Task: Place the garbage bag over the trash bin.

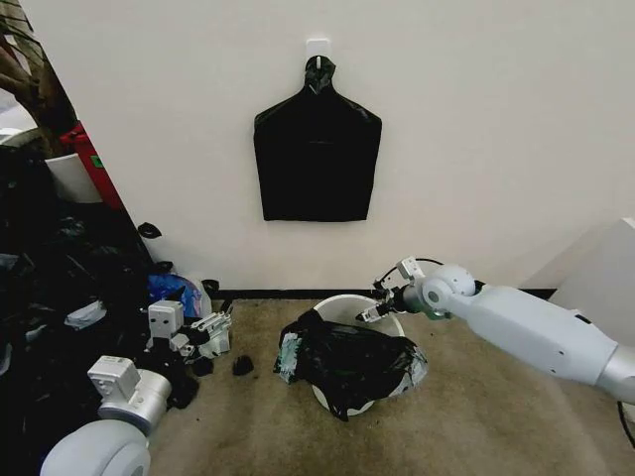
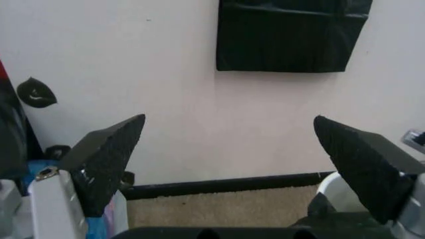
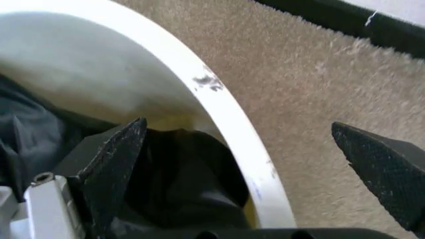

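Note:
The trash bin (image 1: 337,302) is a round white bucket standing on the carpet below the wall. The garbage bag (image 1: 347,359) is crinkled black plastic, draped over the bin's front and sides and sagging inside; the back rim is bare. My right gripper (image 1: 374,311) hovers at the bin's back right rim. In the right wrist view it (image 3: 238,124) is open and straddles the white rim (image 3: 219,112), one finger inside above the bag (image 3: 179,174), the other over the carpet. My left gripper (image 1: 216,329) is low at the left, open (image 2: 229,118) and holding nothing.
A flat black bag pack (image 1: 317,159) hangs on the wall above the bin. A heap of black and blue bags (image 1: 60,288) fills the left side. A white box-shaped piece of furniture (image 1: 600,273) stands at the right. Beige carpet (image 1: 496,416) lies around the bin.

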